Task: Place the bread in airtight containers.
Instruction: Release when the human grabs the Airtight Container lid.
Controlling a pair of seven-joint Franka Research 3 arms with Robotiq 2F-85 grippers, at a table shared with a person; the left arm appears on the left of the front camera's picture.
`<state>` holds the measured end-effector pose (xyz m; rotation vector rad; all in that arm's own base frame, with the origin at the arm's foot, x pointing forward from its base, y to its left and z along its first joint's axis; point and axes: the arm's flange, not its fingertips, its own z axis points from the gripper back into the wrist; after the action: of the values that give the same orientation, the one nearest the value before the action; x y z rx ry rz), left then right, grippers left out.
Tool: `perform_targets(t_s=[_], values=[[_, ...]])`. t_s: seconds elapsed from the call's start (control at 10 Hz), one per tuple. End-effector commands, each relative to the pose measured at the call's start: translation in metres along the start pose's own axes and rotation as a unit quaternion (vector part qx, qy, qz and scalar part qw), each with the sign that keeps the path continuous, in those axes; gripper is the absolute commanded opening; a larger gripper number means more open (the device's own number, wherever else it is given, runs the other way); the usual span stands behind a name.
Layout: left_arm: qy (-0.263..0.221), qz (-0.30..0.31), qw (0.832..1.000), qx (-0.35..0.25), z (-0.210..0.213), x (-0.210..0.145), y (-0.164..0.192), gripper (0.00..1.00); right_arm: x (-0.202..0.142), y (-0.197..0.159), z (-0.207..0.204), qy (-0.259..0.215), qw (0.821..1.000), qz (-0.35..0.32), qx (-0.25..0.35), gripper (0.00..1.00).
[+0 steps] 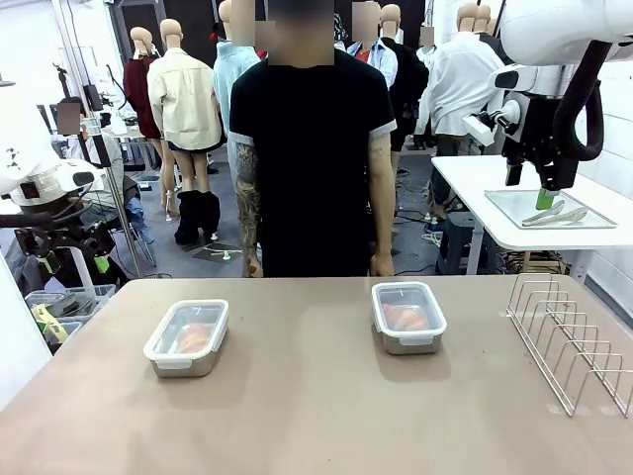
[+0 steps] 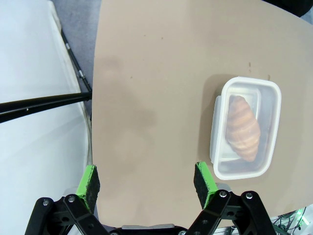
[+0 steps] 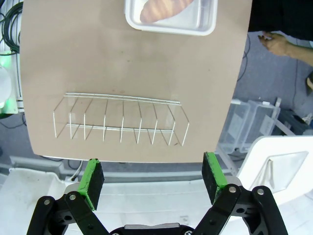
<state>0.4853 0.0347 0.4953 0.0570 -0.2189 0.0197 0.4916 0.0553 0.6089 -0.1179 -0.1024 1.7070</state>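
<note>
1. Two lidded tins sit on the tan table (image 1: 316,406), well apart; the left container (image 1: 187,337) lies toward the robot's left, the right container (image 1: 407,317) nearer the middle and closer to the person (image 1: 312,148) standing at the far edge.
2. Each tin holds one golden roll under its clear lid; the left roll (image 2: 243,128) lies lengthwise inside its tin in the left wrist view; the right roll (image 3: 165,8) is partly cut off by the top edge of the right wrist view.
3. Both lids appear seated on their rims, though whether the clasps are snapped is too fine to tell.
4. The left gripper (image 2: 146,182) hangs over the table's edge with its green pads spread wide and nothing between them; the left container sits off to one side of it.
5. The right gripper (image 3: 152,178) is raised high, its jaws likewise wide apart and empty; below it lies a wire rack (image 3: 121,121) on the table, with the right container beyond.
6. The person's hand (image 3: 277,44) hangs just beside the table's far edge.
</note>
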Motion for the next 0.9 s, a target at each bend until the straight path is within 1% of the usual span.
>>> perform_targets(t_s=[0.0, 0.8], values=[[-0.001, -0.003, 1.0, -0.001, 0.0008, -0.001, 0.0005, 1.0, 0.0028, -0.0019, 0.0022, -0.01, 1.0, -0.007, 0.006, 1.0], [-0.001, -0.003, 1.0, -0.001, 0.0008, -0.001, 0.0005, 1.0, 0.0028, -0.0019, 0.0022, -0.01, 1.0, -0.007, 0.006, 1.0]])
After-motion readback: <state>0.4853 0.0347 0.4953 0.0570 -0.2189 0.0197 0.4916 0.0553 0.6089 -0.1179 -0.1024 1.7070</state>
